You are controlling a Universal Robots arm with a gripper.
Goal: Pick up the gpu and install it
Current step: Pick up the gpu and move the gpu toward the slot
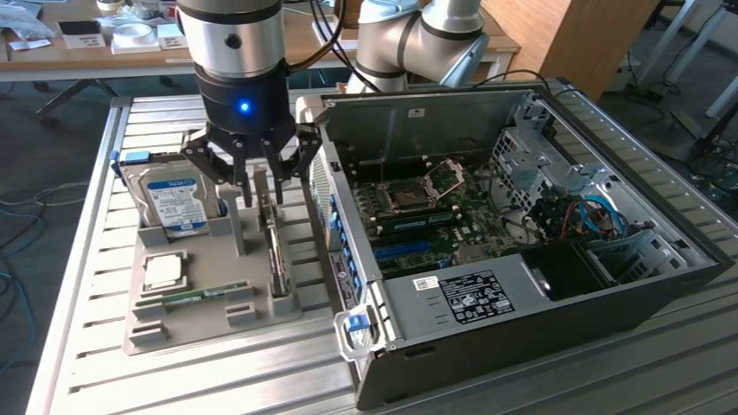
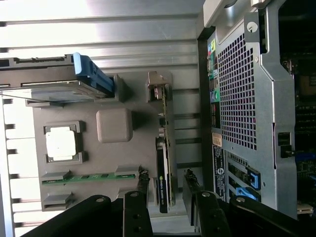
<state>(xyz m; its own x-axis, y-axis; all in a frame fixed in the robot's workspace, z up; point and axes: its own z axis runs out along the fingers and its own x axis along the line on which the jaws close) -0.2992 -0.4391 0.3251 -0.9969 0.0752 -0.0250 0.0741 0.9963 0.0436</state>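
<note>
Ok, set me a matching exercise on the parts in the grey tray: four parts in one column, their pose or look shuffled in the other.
Parts:
1. gpu
2. hard drive
3. memory stick
4. processor chip

Descriptions:
A. lying flat in a square recess
B. green, lying in a long slot
C. standing on edge at the side of the tray nearest the computer case
D. standing upright, blue-and-white label

Pairs: 1-C, 2-D, 3-B, 4-A

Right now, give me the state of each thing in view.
graphics card: on edge in the holder
gripper: jaws open, either side of the graphics card
hard drive: standing in the holder
processor: flat in its recess
memory stick: lying in its slot
computer case: side open
</note>
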